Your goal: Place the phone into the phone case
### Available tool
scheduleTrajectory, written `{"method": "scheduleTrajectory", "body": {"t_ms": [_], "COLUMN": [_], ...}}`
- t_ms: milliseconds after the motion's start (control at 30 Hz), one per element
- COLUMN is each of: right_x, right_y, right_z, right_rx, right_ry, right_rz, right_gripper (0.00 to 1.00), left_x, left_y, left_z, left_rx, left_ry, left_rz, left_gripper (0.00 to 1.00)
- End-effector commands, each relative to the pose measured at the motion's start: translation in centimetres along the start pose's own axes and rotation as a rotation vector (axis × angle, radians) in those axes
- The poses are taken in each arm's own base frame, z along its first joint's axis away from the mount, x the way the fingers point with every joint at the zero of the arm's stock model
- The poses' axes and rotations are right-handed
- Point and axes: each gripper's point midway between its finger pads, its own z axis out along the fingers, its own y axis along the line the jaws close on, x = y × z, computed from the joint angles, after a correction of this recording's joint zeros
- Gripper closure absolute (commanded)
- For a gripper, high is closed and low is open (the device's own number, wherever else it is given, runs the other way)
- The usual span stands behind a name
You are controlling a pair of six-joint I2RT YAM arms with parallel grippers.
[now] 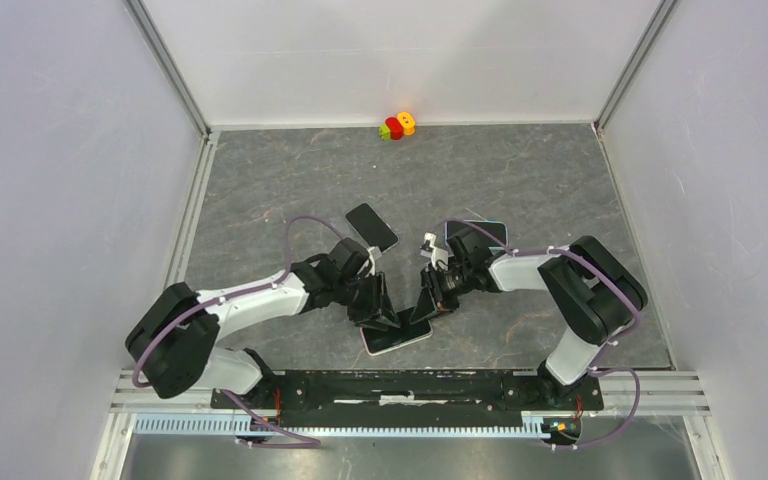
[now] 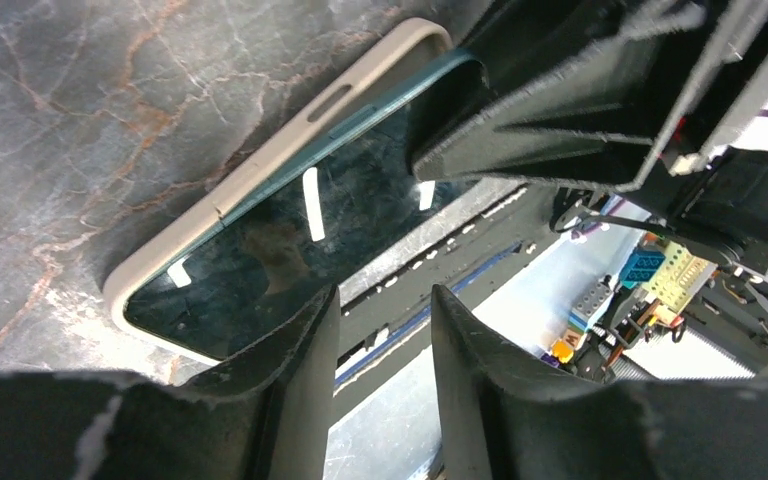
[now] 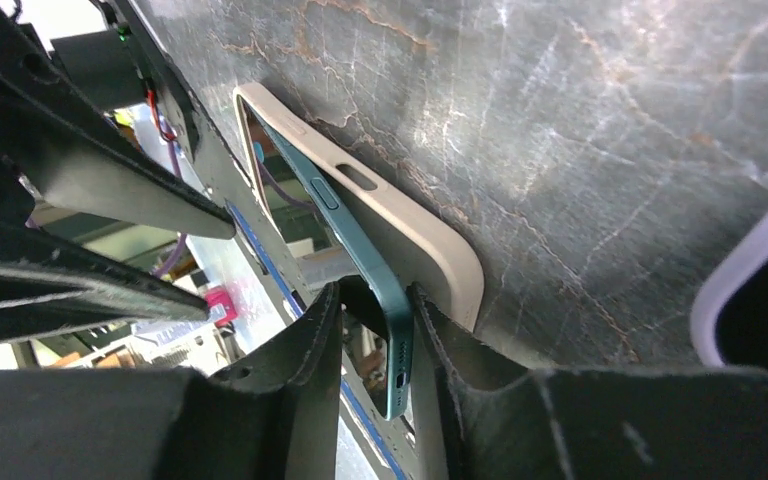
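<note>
phone (image 3: 325,195) half in case (image 3: 430,245), i judge: one end seated, other raised. my left pincer (image 2: 385,300) gapes; right pincer (image 3: 375,295) straddles it, grip i cannot tell.

No legible text, brand, number or sign is shown. Markings on the small yellow circuit board (image 2: 676,283) are too blurred to be read.
</note>
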Motion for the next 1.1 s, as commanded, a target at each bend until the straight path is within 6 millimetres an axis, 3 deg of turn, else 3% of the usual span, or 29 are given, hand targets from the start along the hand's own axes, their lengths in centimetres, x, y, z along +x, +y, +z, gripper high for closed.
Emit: {"method": "scheduleTrajectory", "body": {"t_ms": [0, 233, 533, 800, 1067], "right_x": [4.3, 3.8, 3.5, 2.9, 0.8], "right_y": [-4.4, -5.2, -6.7, -7.7, -5.4], "right_z": [0.7, 0.0, -2.2, -4.2, -5.2], "right_rx": [0.199, 0.274, 0.432, 0.558, 0.54], "right_ry": [0.147, 0.173, 0.204, 0.213, 0.155], "right_rz": [-0.015, -0.076, -0.14, -0.189, -0.251], "right_gripper": [0.66, 0.54, 0.35, 0.33, 0.38], "left_x": [-1.0, -0.3, 0.3, 0.7, 0.9], "left_y": [-0.2, 2.4, 5.2, 6.1, 6.3], "left_z": [0.6, 1.8, 1.6, 2.1, 2.2], "left_rx": [-0.02, -0.12, -0.238, -0.265, -0.278], "left_ry": [-0.026, 0.008, 0.008, 0.033, 0.049], "left_rz": [-0.038, -0.082, -0.1, -0.104, -0.1], "left_gripper": [0.57, 0.69, 0.78, 0.81, 0.82]}}
